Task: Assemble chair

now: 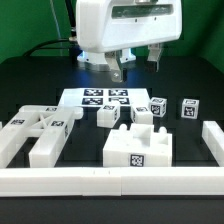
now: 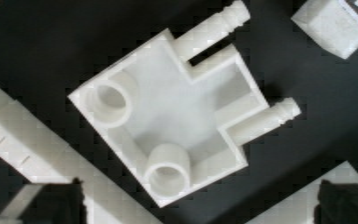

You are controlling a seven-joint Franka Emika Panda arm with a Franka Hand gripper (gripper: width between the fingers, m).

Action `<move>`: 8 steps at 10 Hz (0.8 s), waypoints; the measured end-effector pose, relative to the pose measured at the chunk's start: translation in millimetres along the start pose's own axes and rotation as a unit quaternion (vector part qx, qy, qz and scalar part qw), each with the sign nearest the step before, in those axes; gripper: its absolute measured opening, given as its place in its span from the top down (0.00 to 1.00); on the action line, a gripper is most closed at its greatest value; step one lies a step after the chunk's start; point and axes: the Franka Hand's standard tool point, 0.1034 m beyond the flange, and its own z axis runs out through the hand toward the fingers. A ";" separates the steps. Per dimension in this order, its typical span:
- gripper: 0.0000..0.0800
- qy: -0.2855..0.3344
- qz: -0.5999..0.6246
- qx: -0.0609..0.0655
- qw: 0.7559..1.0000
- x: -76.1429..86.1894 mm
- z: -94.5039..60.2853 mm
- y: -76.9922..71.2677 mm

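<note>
Chair seat block (image 1: 137,147) lies near centre on the black table (image 1: 30,85), just behind the near border rail (image 1: 110,182). Slabs and leg bars (image 1: 35,130) lie at the exterior view's left, small blocks (image 1: 158,107) toward its right. My gripper (image 1: 137,68) hangs above the near area, by the chair seat block, fingers apart, holding nothing. The wrist view shows a pegged white part (image 2: 176,105).
</note>
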 end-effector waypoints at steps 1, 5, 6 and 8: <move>0.19 0.001 0.006 0.003 1.000 -1.4 0.5 -1.6; 0.19 0.000 0.006 0.004 1.000 -1.8 1.6 -2.0; 0.19 0.000 0.007 0.004 1.000 -1.9 1.8 -2.1; 0.19 -0.001 0.026 0.006 1.000 -3.7 2.1 -1.6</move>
